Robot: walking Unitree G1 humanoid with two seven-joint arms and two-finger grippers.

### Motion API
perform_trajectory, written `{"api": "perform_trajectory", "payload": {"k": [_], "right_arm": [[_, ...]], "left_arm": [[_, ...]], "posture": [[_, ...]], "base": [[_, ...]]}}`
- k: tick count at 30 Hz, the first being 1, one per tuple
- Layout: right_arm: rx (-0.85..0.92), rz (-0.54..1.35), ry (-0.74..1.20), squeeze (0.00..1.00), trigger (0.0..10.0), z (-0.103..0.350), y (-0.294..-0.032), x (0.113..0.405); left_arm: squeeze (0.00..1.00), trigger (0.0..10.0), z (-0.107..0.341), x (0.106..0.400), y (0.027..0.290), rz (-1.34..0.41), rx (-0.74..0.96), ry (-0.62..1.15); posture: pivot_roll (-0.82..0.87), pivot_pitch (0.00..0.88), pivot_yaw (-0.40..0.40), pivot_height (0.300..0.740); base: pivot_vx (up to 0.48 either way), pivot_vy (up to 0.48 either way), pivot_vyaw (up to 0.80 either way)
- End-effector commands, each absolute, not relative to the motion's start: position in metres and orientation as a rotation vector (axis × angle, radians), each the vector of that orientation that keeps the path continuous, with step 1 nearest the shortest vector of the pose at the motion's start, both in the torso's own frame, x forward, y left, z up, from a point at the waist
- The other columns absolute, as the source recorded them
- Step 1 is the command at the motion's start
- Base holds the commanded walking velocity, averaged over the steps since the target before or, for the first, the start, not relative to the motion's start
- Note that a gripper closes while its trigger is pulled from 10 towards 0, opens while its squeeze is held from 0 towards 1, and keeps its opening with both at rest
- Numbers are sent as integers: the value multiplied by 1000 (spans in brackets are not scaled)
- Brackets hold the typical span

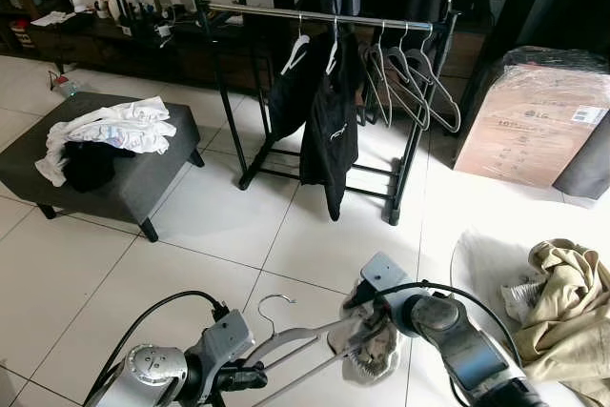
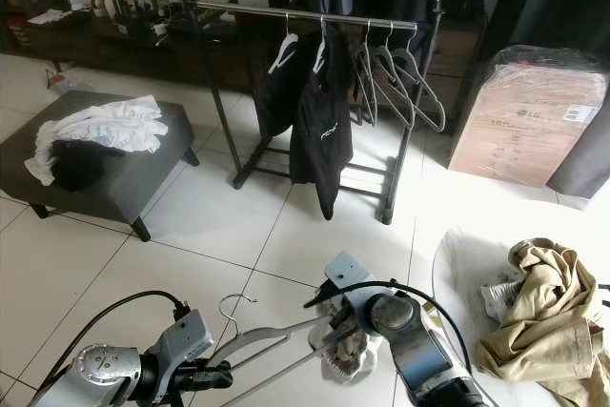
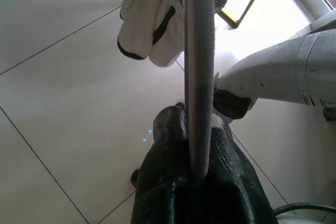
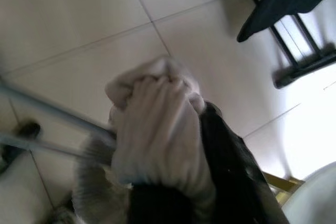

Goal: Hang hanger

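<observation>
We see the left claw (image 1: 250, 378) clenched on the hanger (image 1: 286, 338), low and well short of the rail (image 1: 319, 15), right claw (image 4: 173, 182) gripping a cloth (image 1: 367, 345) bunched on its far end that could slide off or snag.

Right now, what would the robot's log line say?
left gripper: shut on grey hanger | right gripper: shut on pale garment | clothes rack: ahead

The cloth (image 4: 157, 145) wraps the right gripper (image 4: 173, 182) so its fingers cannot be made out, the hanger (image 1: 295, 345) runs off the bottom edge of the head views, and the small things on the far bench (image 1: 124, 21) are too small to tell.
</observation>
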State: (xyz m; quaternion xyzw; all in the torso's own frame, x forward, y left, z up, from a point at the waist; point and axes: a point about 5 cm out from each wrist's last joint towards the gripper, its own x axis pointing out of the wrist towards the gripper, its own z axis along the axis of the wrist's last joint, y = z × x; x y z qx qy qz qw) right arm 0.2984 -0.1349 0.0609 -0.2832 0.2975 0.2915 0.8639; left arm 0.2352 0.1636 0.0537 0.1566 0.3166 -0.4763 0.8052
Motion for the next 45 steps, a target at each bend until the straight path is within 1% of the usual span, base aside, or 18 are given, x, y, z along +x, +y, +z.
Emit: {"api": "perform_trajectory", "payload": {"k": [1, 7, 12, 15, 16, 19, 20, 22, 25, 27, 31, 32, 35, 38, 40, 41, 45], "right_arm": [[-629, 720, 636, 0, 10000, 64, -129, 288], [-648, 823, 641, 0, 10000, 69, -130, 278], [-629, 897, 613, 0, 10000, 88, -138, 275], [-612, 817, 568, 0, 10000, 102, -145, 285], [-612, 817, 568, 0, 10000, 102, -145, 285], [-632, 636, 544, 0, 10000, 105, -152, 303], [-675, 603, 545, 0, 10000, 104, -153, 306], [-782, 585, 543, 0, 10000, 100, -150, 308], [-788, 595, 540, 0, 10000, 98, -143, 308], [-807, 561, 546, 0, 10000, 88, -138, 313], [-826, 529, 578, 0, 10000, 78, -140, 316], [-806, 528, 584, 0, 10000, 75, -137, 317], [-787, 557, 578, 0, 10000, 77, -129, 319], [-735, 595, 571, 0, 10000, 80, -124, 319], [-739, 606, 569, 0, 10000, 80, -124, 318], [-742, 656, 566, 0, 10000, 83, -122, 314], [-731, 756, 566, 0, 10000, 88, -119, 303]], "left_arm": [[0, 10000, 53, 234, 163, -1020, 332, 672], [0, 10000, 55, 241, 161, -978, 334, 635], [0, 10000, 53, 243, 159, -973, 360, 630], [0, 10000, 52, 241, 160, -980, 362, 645], [0, 10000, 52, 241, 160, -980, 362, 645], [0, 10000, 51, 237, 160, -1003, 356, 664], [0, 10000, 51, 236, 159, -1012, 354, 669], [0, 10000, 53, 234, 160, -1030, 350, 672], [0, 10000, 56, 233, 160, -1047, 344, 669], [0, 10000, 68, 229, 161, -1103, 317, 650], [0, 10000, 76, 225, 161, -1133, 317, 645], [0, 10000, 77, 222, 162, -1148, 318, 656], [0, 10000, 80, 218, 164, -1170, 324, 669], [0, 10000, 78, 225, 166, -1115, 350, 657], [0, 10000, 78, 226, 166, -1105, 353, 653], [0, 10000, 77, 232, 164, -1070, 351, 632], [0, 10000, 77, 240, 161, -1024, 358, 603]], "posture": [[-71, 119, 1, 740], [-69, 116, -1, 740], [-74, 121, 0, 740], [-76, 123, 1, 740], [-76, 123, 1, 740], [-78, 126, 1, 740], [-77, 125, 2, 740], [-72, 127, 3, 740], [-72, 128, 3, 740], [-65, 131, 1, 740], [-56, 135, 3, 740], [-53, 136, 2, 740], [-53, 139, 2, 740], [-56, 142, 3, 740], [-59, 142, 3, 740], [-65, 145, 3, 740], [-70, 147, 3, 740]], "base": [[0, 0, 0], [0, 0, 0], [0, 0, 0], [0, 0, 0], [0, 0, 0], [0, 0, 0], [0, 0, 0], [0, 0, 0], [0, 0, 0], [0, 0, 0], [0, 0, 0], [0, 0, 0], [0, 0, 0], [0, 0, 0], [0, 0, 0], [0, 0, 0], [0, 0, 0]]}}
